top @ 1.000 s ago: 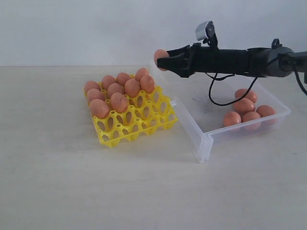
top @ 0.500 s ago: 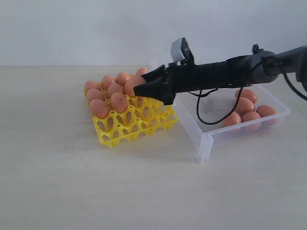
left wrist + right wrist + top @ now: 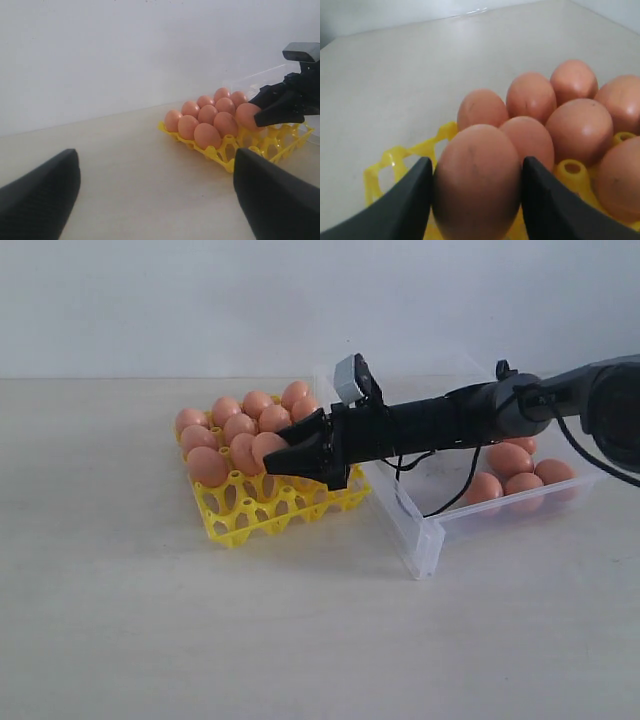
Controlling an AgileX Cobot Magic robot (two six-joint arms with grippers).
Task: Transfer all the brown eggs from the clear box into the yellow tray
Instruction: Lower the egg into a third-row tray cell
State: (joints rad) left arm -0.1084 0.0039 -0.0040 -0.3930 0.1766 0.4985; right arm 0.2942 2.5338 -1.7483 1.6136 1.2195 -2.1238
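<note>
Over the last second the right gripper (image 3: 272, 464) had swung from above the box (image 3: 420, 540) to the tray (image 3: 238, 530), carrying an egg (image 3: 266, 447). It was clenched on that egg, low over an empty cup beside the filled rows. Placing was in hand; next the egg probably needed seating in the cup, then letting go. The right wrist view showed both fingers (image 3: 400, 210) against the egg's sides. Only the exterior view showed the eggs (image 3: 508, 460) left in the box. The left gripper (image 3: 155, 200) hung released and empty.
</note>
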